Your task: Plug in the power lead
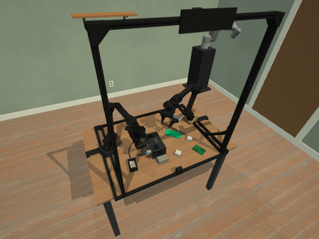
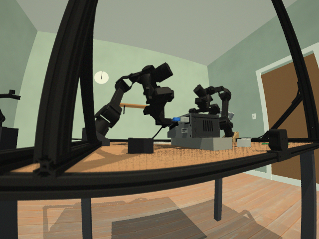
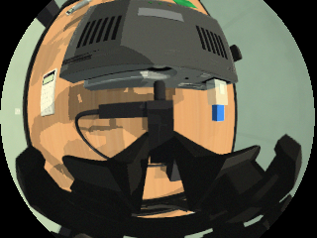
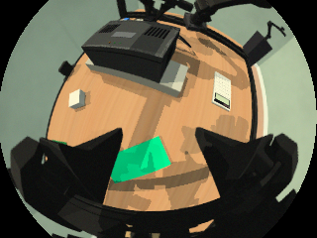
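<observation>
The left hand [image 1: 140, 147] [image 2: 168, 123] [image 3: 160, 135] was closed on the right-angle power lead [image 3: 160, 119], its barrel pointing from the fingers toward the appliance's [image 1: 156, 144] [image 2: 204, 125] [image 3: 149, 35] [image 4: 131, 45] back; the open right hand [image 1: 168, 124] [image 4: 159, 132] stood farther off.

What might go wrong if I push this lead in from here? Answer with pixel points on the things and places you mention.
The black right-angle power lead [image 3: 160, 119], clamped in the left gripper [image 2: 168, 121] [image 3: 160, 135], may miss the jack and jam against the dark grey boxy appliance [image 1: 155, 145] [image 2: 205, 126] [image 3: 149, 42] [image 4: 134, 42]. Its looped black cord [image 1: 129, 150] [image 3: 79, 131] might tug the black power brick [image 1: 132, 168] [image 2: 140, 145].
</observation>
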Controlling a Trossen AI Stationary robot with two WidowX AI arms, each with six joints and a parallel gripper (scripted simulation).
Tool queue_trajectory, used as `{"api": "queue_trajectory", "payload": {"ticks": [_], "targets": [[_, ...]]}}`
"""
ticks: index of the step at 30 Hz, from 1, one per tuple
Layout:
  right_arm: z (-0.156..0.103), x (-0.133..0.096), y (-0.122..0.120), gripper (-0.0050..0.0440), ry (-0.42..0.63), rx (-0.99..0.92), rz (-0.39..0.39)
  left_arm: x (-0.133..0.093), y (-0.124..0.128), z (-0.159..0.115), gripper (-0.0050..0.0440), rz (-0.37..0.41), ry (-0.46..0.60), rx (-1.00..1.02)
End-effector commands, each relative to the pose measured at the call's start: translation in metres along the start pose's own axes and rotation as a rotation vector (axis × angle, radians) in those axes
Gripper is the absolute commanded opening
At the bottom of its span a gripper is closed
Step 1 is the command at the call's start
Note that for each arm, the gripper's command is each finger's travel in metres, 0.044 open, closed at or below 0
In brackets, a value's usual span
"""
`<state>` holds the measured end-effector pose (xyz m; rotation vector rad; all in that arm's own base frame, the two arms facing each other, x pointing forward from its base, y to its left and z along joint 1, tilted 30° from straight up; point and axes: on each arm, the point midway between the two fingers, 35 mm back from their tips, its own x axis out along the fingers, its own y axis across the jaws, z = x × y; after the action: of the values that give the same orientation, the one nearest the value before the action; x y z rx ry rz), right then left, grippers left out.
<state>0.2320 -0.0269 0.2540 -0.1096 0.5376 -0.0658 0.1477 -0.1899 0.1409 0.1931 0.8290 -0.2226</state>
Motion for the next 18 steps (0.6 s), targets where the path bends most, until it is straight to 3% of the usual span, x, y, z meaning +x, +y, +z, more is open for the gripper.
{"api": "queue_trajectory", "payload": {"ticks": [1,18], "targets": [[-0.0005,0.0002,-0.0001,0.0400,0.003,-0.004,-0.001,0.0008,-0.0004,-0.0015,0.0000,-0.004,0.005,0.003],[-0.0005,0.0002,-0.0001,0.0400,0.003,-0.004,-0.001,0.0007,-0.0007,-0.0015,0.0000,-0.014,0.004,0.003]]}}
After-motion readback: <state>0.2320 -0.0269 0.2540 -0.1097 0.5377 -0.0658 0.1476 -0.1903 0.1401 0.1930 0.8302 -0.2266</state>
